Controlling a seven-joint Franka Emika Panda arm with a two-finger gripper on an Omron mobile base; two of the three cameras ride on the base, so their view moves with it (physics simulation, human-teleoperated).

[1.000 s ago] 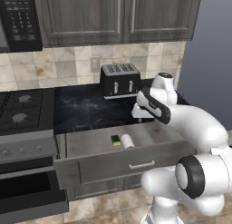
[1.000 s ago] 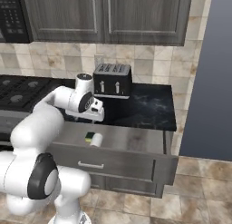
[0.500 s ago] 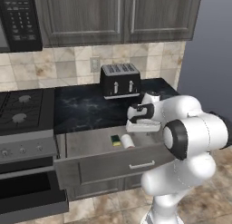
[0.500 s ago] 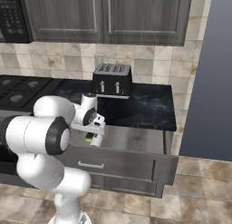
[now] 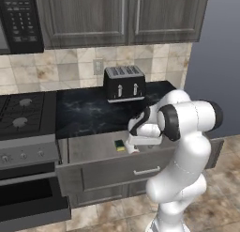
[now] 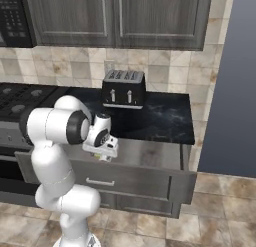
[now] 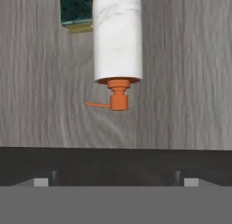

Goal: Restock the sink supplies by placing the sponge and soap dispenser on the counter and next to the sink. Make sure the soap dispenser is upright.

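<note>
The white arm folds forward and down from its base, elbow raised, wrist bent so the hand points straight down into the open drawer (image 5: 112, 167). The gripper (image 5: 132, 148) hangs low over the drawer's floor, near its middle, jaws spread wide apart and holding nothing.
</note>
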